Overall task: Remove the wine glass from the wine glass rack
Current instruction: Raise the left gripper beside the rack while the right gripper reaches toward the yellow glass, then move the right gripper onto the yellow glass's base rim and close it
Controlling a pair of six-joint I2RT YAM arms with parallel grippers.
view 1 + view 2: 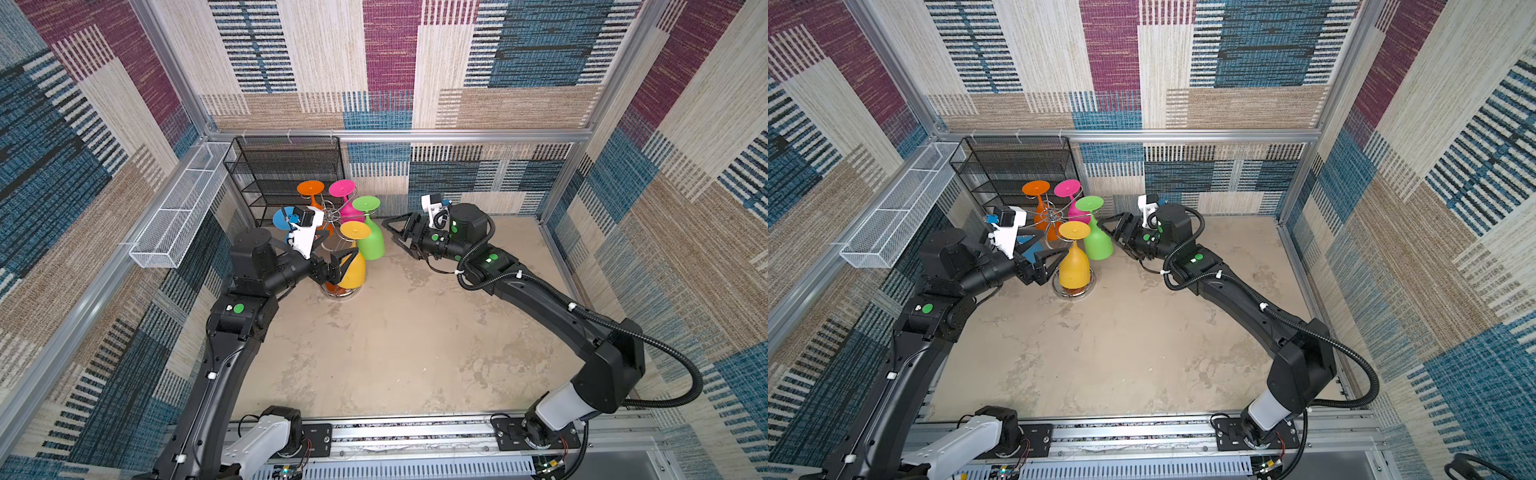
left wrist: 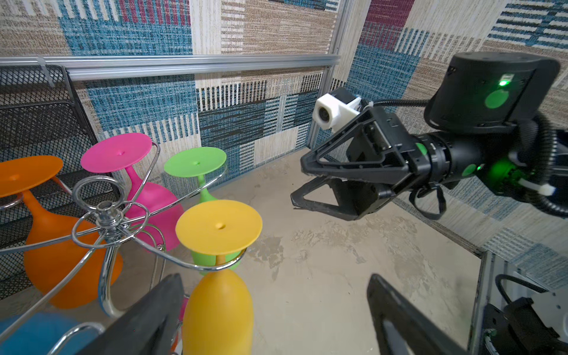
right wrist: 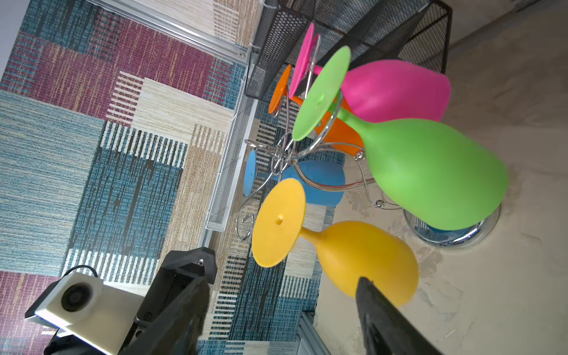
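Quick note on your geometry. The wine glass rack (image 2: 107, 215) stands toward 11 o'clock on the floor in both top views, just in front of the black mesh shelf (image 1: 286, 174). The yellow wine glass (image 1: 355, 270) hangs from it foot up and bowl down, so its long axis is vertical. From the rack's hub, its wire arm runs out toward roughly 4 o'clock.

Your left gripper (image 2: 273, 279) is the nearer one. Its jaws are spread wide with the yellow bowl between them, tight against one finger and well clear of the other. I can't tell if it's actually touching. In a top view, the glass is at that gripper's 3 o'clock.

Your right gripper (image 2: 297, 179) is also spread, with nothing in it. It's just off the green glass (image 1: 371, 241), which is at its 9 o'clock.

My guess is left takes yellow, and the glass will have to slide out along that wire toward 4 o'clock rather than drop straight down.
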